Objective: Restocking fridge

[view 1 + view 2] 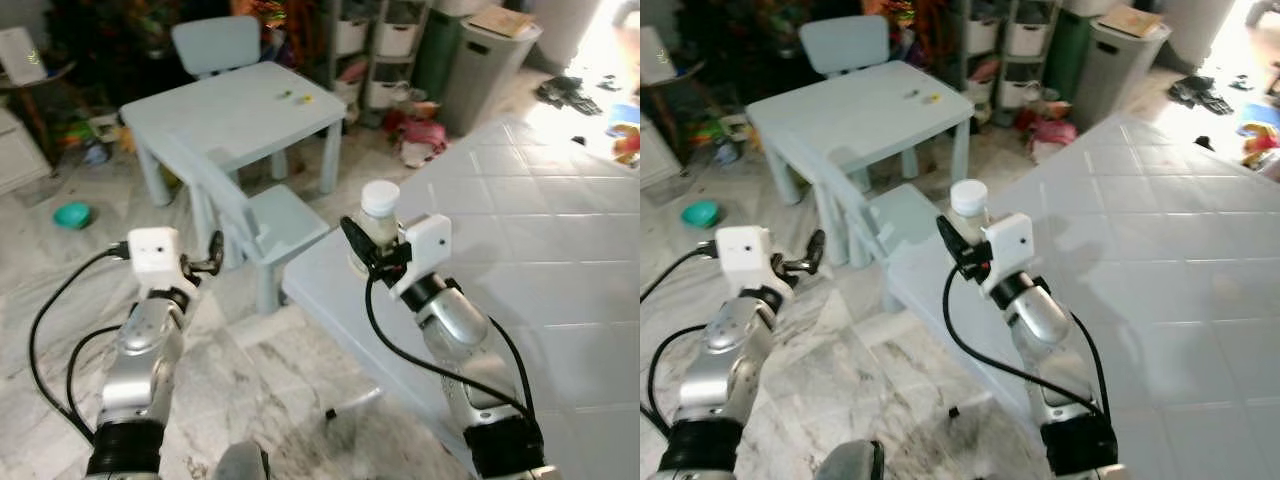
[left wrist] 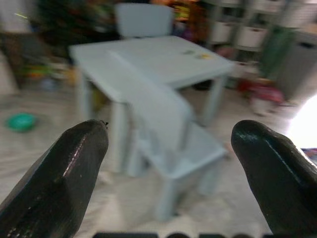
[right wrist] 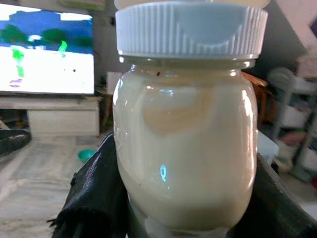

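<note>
Gripping a white-lidded jar (image 1: pixel 379 222), right gripper (image 1: pixel 366 250) hides its base.

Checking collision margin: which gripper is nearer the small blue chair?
Left. The left gripper hangs open just beside the small blue chair, over the floor. The right gripper is across it, over the white tiled table, shut on a white-capped jar.

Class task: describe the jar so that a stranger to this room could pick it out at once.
Find the white tiled counter; at its near corner the right gripper holds the jar upright. It is clear, filled with creamy white, with a ribbed white lid.
</note>
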Tool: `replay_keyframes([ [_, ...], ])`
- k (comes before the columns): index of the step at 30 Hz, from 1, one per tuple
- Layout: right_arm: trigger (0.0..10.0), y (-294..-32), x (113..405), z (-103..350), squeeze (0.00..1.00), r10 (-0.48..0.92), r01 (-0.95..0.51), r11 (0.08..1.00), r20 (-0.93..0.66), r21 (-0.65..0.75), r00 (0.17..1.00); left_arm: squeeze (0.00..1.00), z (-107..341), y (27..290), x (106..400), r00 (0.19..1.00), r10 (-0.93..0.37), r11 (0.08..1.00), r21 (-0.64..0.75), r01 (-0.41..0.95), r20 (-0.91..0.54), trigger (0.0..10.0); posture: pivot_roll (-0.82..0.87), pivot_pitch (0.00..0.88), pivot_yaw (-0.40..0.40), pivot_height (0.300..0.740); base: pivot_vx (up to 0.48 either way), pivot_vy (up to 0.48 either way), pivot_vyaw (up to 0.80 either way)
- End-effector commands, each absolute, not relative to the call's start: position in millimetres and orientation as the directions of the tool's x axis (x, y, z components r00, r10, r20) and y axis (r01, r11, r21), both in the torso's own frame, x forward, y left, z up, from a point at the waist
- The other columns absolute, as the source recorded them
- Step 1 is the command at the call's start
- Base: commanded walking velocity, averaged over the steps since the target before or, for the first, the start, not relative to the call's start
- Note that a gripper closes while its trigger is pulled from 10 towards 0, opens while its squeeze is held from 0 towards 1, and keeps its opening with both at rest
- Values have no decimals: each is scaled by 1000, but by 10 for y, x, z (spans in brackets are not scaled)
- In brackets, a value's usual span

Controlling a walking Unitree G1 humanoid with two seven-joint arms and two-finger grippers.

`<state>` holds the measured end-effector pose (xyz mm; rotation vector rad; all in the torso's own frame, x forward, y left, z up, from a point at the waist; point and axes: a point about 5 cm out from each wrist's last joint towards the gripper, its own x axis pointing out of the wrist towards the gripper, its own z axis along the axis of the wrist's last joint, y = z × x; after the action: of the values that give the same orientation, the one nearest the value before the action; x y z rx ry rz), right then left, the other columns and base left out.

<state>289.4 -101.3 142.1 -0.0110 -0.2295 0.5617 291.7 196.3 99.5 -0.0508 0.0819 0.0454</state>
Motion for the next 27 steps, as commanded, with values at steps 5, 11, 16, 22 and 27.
replay_keyframes([
  [5,10000,-1065,2907,1578,0,509,-498,860,277,-111,815,0,979,2136,2856,983,180,983,44,-178,-47,10000,45,0,-18,740,0,0,791],
  [11,10000,-1065,2914,1609,0,507,-496,861,286,-116,813,0,959,2153,2827,980,196,978,77,-193,-35,10000,46,0,-20,740,0,0,789],
  [16,10000,-1060,2922,1626,0,503,-492,863,292,-115,814,0,926,2122,2805,980,191,980,61,-188,-48,10000,44,0,-23,740,0,0,788],
  [22,10000,-1086,2924,1602,0,484,-474,874,288,-109,826,0,883,2092,2791,980,191,981,51,-188,-55,10000,44,0,-22,740,0,0,788],
  [27,10000,-1089,2938,1612,0,476,-467,878,294,-105,829,0,860,2112,2757,978,202,978,65,-198,-56,10000,42,0,-13,740,0,0,788],
])
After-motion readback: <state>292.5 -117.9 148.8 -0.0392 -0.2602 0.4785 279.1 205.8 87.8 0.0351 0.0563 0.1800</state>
